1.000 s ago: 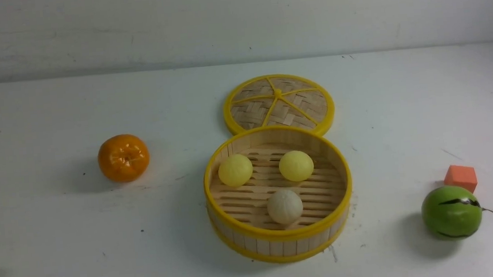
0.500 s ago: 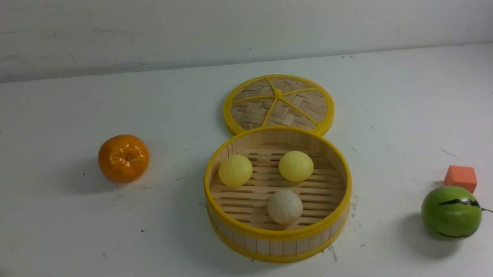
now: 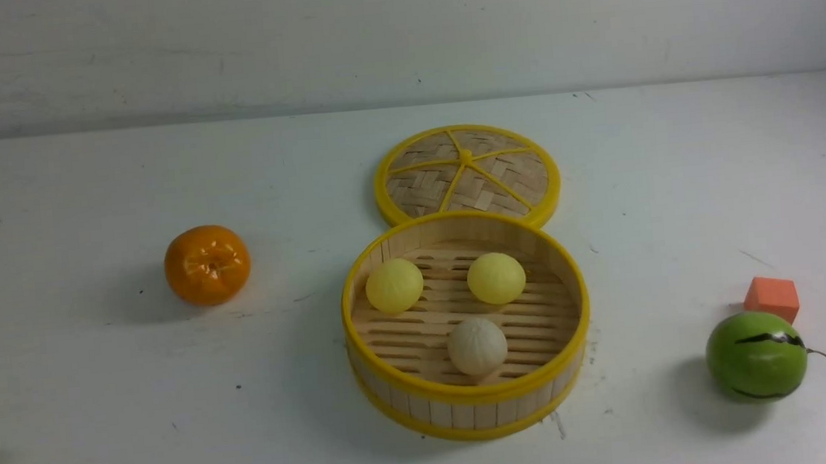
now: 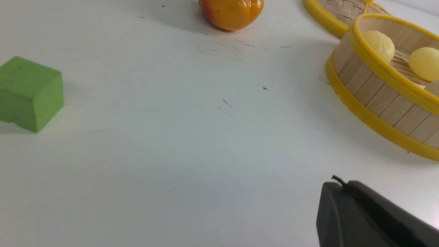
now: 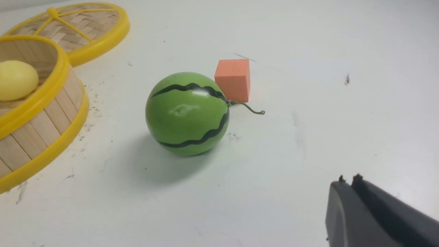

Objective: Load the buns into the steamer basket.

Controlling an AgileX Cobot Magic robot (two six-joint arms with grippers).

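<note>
Front view: 3 buns (image 3: pixel 476 345) are seen inside steamer basket (image 3: pixel 473 410); both grippers' finger state can't be told.

Both the left tool (image 4: pixel 374 216) and right tool (image 5: pixel 377 216) hang above the table (jaws seemingly together).
</note>
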